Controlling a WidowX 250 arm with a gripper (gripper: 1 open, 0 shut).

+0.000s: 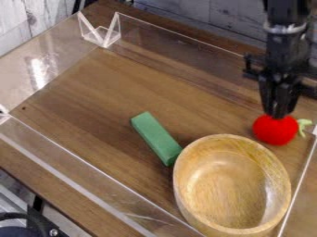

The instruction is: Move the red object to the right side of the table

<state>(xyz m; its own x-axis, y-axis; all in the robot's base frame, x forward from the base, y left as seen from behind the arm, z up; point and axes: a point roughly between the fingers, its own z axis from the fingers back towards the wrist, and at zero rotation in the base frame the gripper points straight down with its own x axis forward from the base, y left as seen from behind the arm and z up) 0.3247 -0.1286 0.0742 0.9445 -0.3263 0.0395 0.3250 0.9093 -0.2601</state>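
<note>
The red object (276,130), a small round toy fruit, rests on the dark wood table (111,83) at its right side, close to the clear right wall. My gripper (280,107) points almost straight down directly over it. The dark fingers (273,94) are drawn close together, and their tips meet the top of the fruit. All of the fruit's red body shows below the tips, none of it between them. I cannot tell whether the tips pinch its leafy stub.
A wooden bowl (232,185) fills the near right corner, just in front of the fruit. A green rectangular block (156,137) lies left of the bowl, touching its rim. Low clear plastic walls (99,30) border the table.
</note>
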